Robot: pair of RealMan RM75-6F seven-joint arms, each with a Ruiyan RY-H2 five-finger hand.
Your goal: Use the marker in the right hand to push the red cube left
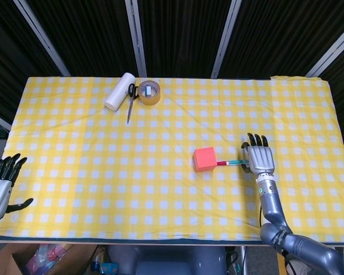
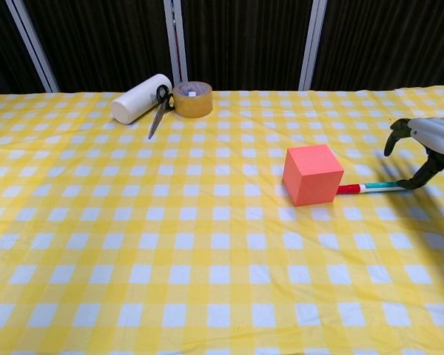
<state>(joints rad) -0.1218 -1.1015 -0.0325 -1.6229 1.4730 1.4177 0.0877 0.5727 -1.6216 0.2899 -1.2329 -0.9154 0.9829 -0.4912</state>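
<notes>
Chest view: right hand hovers fingers spread over the marker, perhaps touching its tail; its red tip meets the red cube.

The right robot hand covers the marker's far end.

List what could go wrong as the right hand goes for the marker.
1. The marker lies flat on the cloth with its red end against the cube; a clumsy grasp by the right hand may nudge the cube early or off line.
2. The hand is over only the marker's far end, so the marker might pivot or slip when pushing.
</notes>
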